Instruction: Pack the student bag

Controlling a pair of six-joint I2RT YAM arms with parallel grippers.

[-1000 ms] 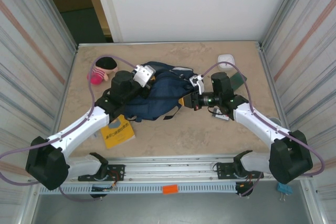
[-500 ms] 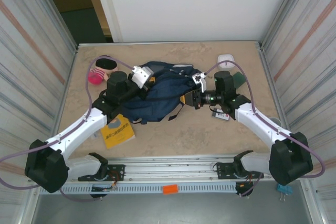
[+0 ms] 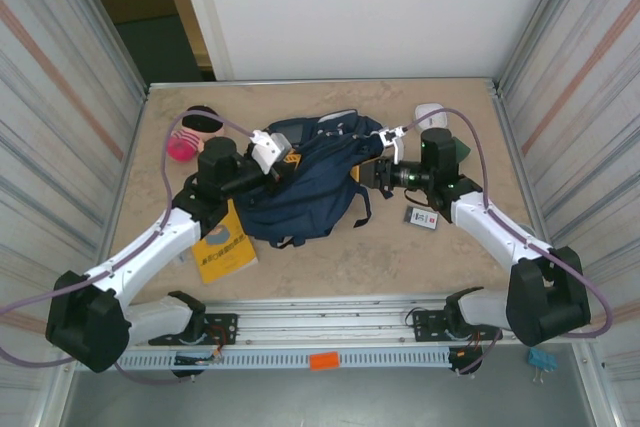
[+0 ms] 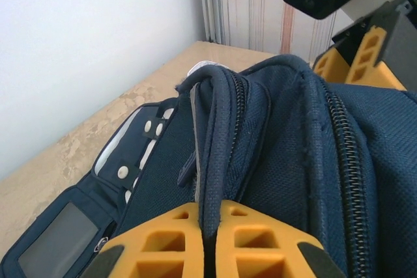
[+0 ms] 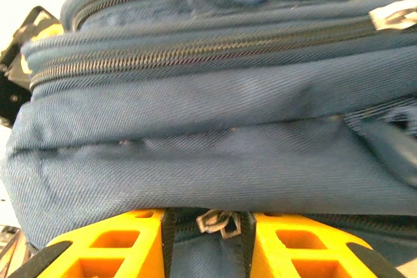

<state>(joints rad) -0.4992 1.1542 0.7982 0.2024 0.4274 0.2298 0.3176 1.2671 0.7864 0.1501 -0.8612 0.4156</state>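
The student bag lies in the middle of the table. The left gripper sits at its left side, with a ridge of the bag's rim between the fingers. The right gripper is against its right side, a zip pull between its fingers. A plush toy lies left of the bag, toward the far corner. A book lies nearer, at the bag's front left (partly under the left arm). A card lies right of the bag, and a container stands behind the card.
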